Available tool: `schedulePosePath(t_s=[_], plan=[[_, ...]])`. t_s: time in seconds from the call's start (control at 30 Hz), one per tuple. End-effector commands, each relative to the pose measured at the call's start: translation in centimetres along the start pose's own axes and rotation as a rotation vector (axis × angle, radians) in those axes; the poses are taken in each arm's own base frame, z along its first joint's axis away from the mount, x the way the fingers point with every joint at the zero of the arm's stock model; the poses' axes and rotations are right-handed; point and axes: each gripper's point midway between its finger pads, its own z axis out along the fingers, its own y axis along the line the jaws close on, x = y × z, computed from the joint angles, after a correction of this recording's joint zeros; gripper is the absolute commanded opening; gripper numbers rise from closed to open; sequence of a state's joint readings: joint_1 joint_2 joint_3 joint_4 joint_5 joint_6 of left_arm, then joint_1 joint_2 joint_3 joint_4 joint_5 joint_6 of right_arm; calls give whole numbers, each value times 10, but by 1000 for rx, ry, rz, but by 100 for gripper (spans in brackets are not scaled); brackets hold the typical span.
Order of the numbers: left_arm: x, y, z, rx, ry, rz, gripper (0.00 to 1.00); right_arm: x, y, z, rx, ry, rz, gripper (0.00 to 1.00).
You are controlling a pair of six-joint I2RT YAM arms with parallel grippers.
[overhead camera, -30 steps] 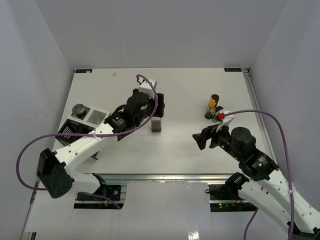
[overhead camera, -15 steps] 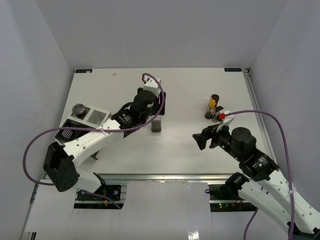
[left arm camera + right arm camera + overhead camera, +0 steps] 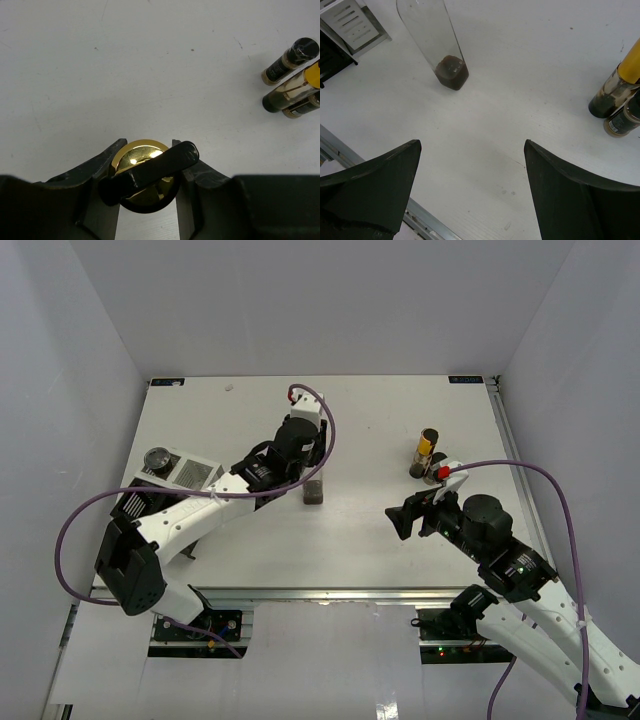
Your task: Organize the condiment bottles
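The tall clear square bottle (image 3: 314,490) stands upright mid-table with dark liquid at its bottom (image 3: 451,71). My left gripper (image 3: 313,454) is above it, shut on its gold cap (image 3: 131,156); a jaw presses each side, and a black lever crosses the cap. The slim dark yellow-labelled bottle (image 3: 426,448) stands at the right, with a smaller dark bottle (image 3: 433,476) beside it. The squat clear jar with a grey lid (image 3: 157,458) sits at the rack's far corner. My right gripper (image 3: 418,516) hangs open over bare table (image 3: 471,145), near the right-hand bottles.
The black-and-white compartmented rack (image 3: 175,483) stands at the left of the table. In the left wrist view another thin bottle with a black cap (image 3: 291,60) stands by the yellow-labelled one (image 3: 292,92). The table's metal front edge (image 3: 330,593) runs before the arm bases.
My left gripper has come in over the tall bottle and shut on its gold cap. The right arm has not moved.
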State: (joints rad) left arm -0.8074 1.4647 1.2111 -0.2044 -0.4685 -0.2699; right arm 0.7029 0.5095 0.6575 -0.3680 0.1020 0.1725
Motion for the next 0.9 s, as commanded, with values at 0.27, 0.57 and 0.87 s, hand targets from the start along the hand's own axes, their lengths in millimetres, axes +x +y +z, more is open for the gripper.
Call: schedulePosePath(t_s=[0.27,0.57,0.87], plan=[[-61,31,-33,-178,-78,-87,0,-13,1,-4,-1,-33,-18,90],[-129,81,-91,-403,-179,-118,0,-10,1,-4,0,-27,-12,90],[-170,164,-154,-592,-264,-163,0,-8,1,-7,1,-22,-10,90]])
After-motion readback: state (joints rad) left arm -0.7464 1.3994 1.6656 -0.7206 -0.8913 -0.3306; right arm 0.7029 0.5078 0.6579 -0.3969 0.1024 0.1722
